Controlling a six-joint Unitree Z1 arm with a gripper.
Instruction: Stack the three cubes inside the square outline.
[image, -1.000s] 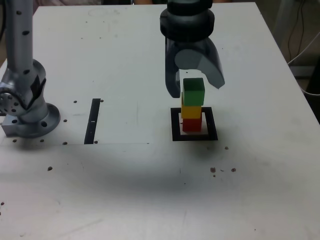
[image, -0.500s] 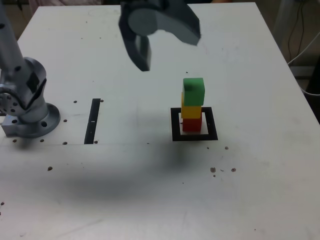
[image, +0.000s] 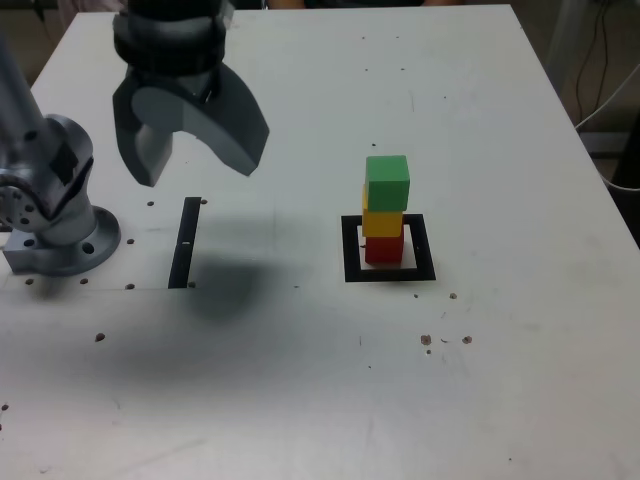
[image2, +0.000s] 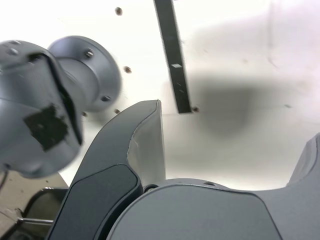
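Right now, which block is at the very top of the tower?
The green cube. It sits on the yellow cube, with the red cube at the bottom.

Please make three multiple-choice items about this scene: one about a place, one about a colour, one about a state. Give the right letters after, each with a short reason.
1. Where does the stack stand? A) on the narrow black strip B) inside the square outline C) beside the arm's base
2. Which cube is on top? A) red B) yellow C) green
3. How is the gripper? A) open and empty B) shut on a cube C) resting on the stack

Answers:
1 B: the red cube sits in the pale centre of the square outline.
2 C: the green cube lies on the yellow cube.
3 A: the gripper hangs apart from the stack, jaws spread, nothing between them.
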